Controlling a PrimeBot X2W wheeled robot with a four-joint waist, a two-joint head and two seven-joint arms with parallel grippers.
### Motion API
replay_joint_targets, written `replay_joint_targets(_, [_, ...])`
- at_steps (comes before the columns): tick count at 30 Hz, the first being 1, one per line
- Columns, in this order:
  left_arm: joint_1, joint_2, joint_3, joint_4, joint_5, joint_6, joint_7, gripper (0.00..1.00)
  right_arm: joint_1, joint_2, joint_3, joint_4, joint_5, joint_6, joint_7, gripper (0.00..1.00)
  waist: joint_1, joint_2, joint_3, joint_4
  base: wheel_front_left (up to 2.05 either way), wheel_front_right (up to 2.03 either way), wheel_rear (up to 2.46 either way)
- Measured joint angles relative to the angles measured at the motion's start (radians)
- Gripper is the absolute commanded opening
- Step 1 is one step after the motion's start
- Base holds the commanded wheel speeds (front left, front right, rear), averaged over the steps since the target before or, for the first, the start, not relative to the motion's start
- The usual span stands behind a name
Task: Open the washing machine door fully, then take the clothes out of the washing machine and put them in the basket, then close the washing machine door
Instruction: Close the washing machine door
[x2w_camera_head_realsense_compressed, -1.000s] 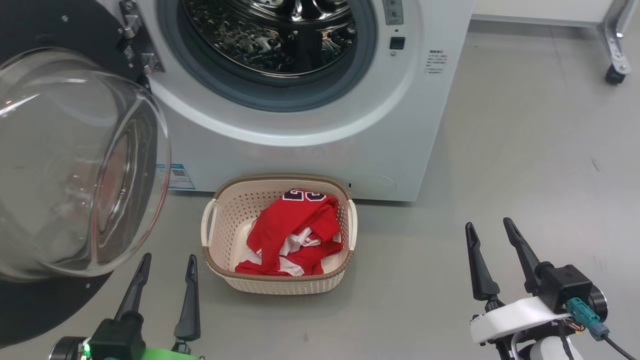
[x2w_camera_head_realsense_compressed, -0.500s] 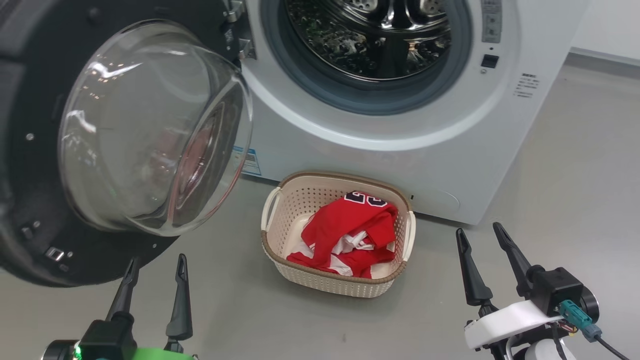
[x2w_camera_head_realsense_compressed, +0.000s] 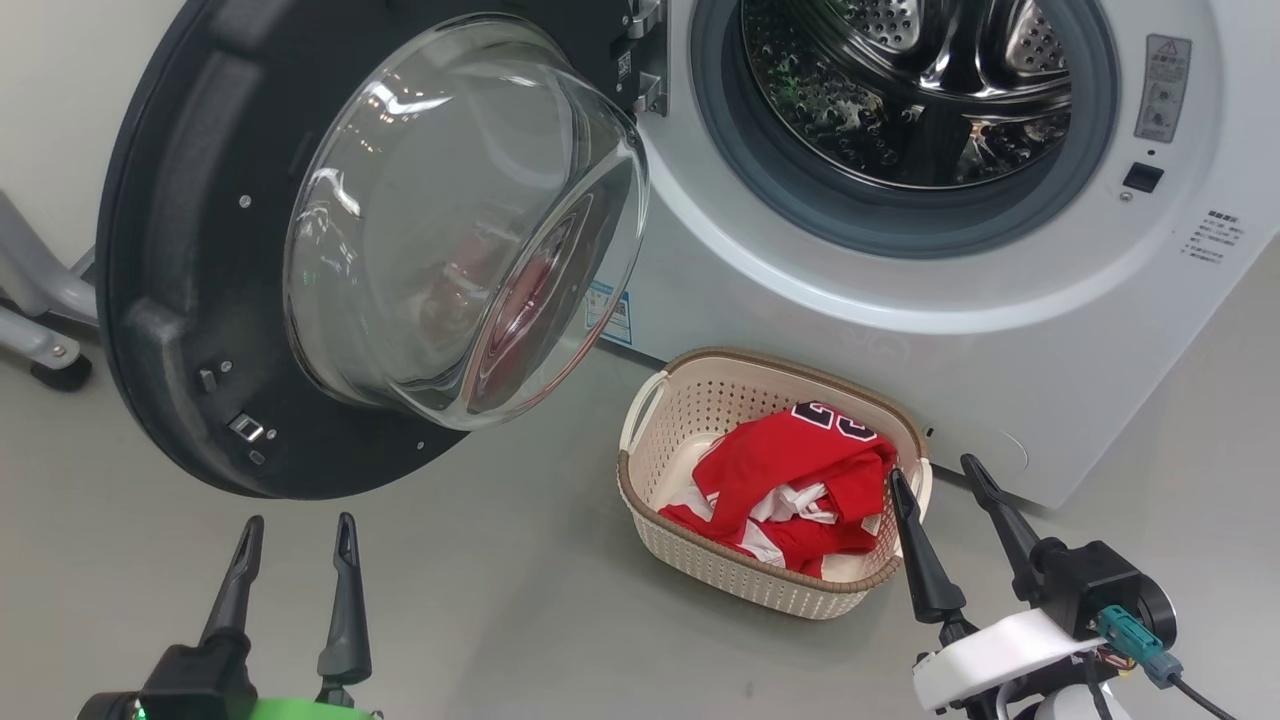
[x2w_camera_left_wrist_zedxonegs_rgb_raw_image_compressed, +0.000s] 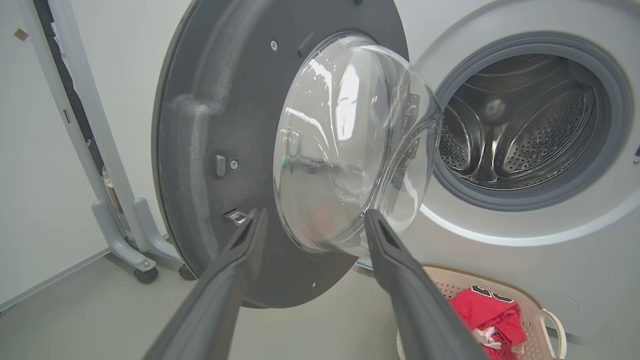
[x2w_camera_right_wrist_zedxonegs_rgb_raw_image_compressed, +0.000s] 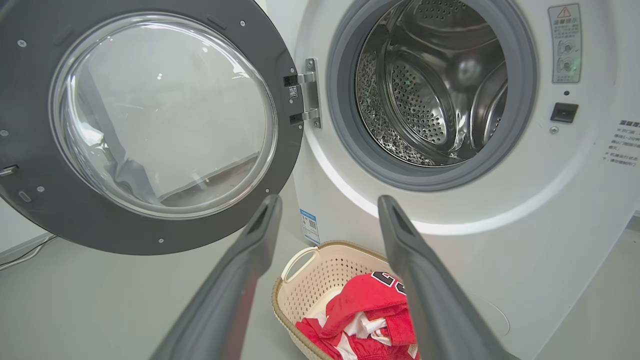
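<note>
The washing machine door (x2w_camera_head_realsense_compressed: 190, 250) hangs wide open at the left, its black rim and glass bowl (x2w_camera_head_realsense_compressed: 450, 220) facing me. The white washing machine (x2w_camera_head_realsense_compressed: 900, 330) shows a steel drum (x2w_camera_head_realsense_compressed: 920, 90) with no cloth in sight. On the floor before it stands the cream basket (x2w_camera_head_realsense_compressed: 740, 575), with the red clothes (x2w_camera_head_realsense_compressed: 790, 480) heaped inside. My left gripper (x2w_camera_head_realsense_compressed: 298, 522) is open and empty, low in front of the door (x2w_camera_left_wrist_zedxonegs_rgb_raw_image_compressed: 210, 125). My right gripper (x2w_camera_head_realsense_compressed: 930, 468) is also open and empty, its fingertips overlapping the basket's right end. The right wrist view looks over the basket (x2w_camera_right_wrist_zedxonegs_rgb_raw_image_compressed: 310, 295) and clothes (x2w_camera_right_wrist_zedxonegs_rgb_raw_image_compressed: 370, 305).
A grey metal frame leg with a black caster (x2w_camera_head_realsense_compressed: 45, 350) stands on the floor left of the door, also seen as a wheeled frame (x2w_camera_left_wrist_zedxonegs_rgb_raw_image_compressed: 125, 240) in the left wrist view. Smooth grey floor (x2w_camera_head_realsense_compressed: 500, 600) spreads between the grippers and the basket.
The head camera has swung to the left, so the washer, door and basket slide right in the picture. Both grippers stay open and empty.
</note>
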Motion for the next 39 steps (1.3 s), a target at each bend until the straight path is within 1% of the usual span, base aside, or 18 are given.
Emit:
replay_joint_targets(5, [0.016,0.000,0.003,-0.001,-0.006,0.000,0.000,1.00,0.000,0.000,0.006,0.008,0.000,0.001,0.000,1.00,0.0000,0.0000,-0.003,0.014,0.00,0.00,0.00])
replay_joint_targets(17, [0.020,0.000,0.004,-0.005,-0.010,0.003,-0.008,1.00,-0.003,0.000,0.019,0.017,0.000,0.001,0.000,1.00,0.0000,0.0000,-0.005,0.018,0.00,0.00,0.00])
replay_joint_targets(18, [0.021,0.000,0.005,-0.006,-0.011,0.003,-0.008,0.94,-0.003,0.000,0.021,0.018,0.000,0.002,0.000,1.00,0.0000,0.0000,-0.005,0.019,0.00,0.00,0.00])
replay_joint_targets(19, [0.023,0.000,0.006,-0.006,-0.012,0.003,-0.008,0.74,-0.003,0.000,0.023,0.019,0.000,0.006,0.000,1.00,0.0000,0.0000,-0.004,0.019,0.00,0.00,0.00])
replay_joint_targets(21, [0.028,0.000,0.008,-0.006,-0.015,0.003,-0.008,0.13,-0.004,0.000,0.026,0.021,0.000,0.006,0.000,1.00,0.0000,0.0000,-0.003,0.020,0.00,0.00,0.00])
replay_joint_targets(22, [0.030,0.000,0.009,-0.007,-0.015,0.003,-0.009,0.00,-0.005,0.000,0.027,0.021,0.000,0.006,0.000,1.00,0.0000,0.0000,-0.002,0.021,0.00,0.00,0.00])
replay_joint_targets(29, [0.030,0.001,0.006,-0.023,-0.015,0.002,-0.014,0.00,-0.014,0.000,0.032,0.027,0.000,0.007,0.000,1.00,0.0000,0.0000,0.003,0.023,0.00,0.00,0.00])
replay_joint_targets(31, [0.030,0.001,0.002,-0.037,-0.030,-0.010,-0.018,0.00,-0.015,0.000,0.032,0.029,0.000,0.007,0.000,1.00,0.0000,0.0000,0.004,0.023,0.00,0.00,0.00])
replay_joint_targets(32, [0.030,0.000,0.001,-0.044,-0.054,-0.021,-0.018,0.00,-0.016,0.000,0.032,0.029,0.000,0.007,0.000,1.00,0.0000,0.0000,0.003,0.023,0.00,0.00,0.00])
replay_joint_targets(35, [0.025,-0.009,-0.004,-0.086,-0.193,-0.074,-0.024,0.00,-0.019,0.000,0.032,0.030,0.000,0.007,0.000,1.00,0.0000,0.0000,0.002,0.023,0.00,0.00,0.00])
replay_joint_targets(39, [-0.003,-0.019,-0.001,-0.161,-0.441,-0.152,-0.026,0.00,-0.020,0.000,0.031,0.030,0.000,0.007,0.000,1.00,0.0000,0.0000,0.001,0.022,0.00,0.00,0.00])
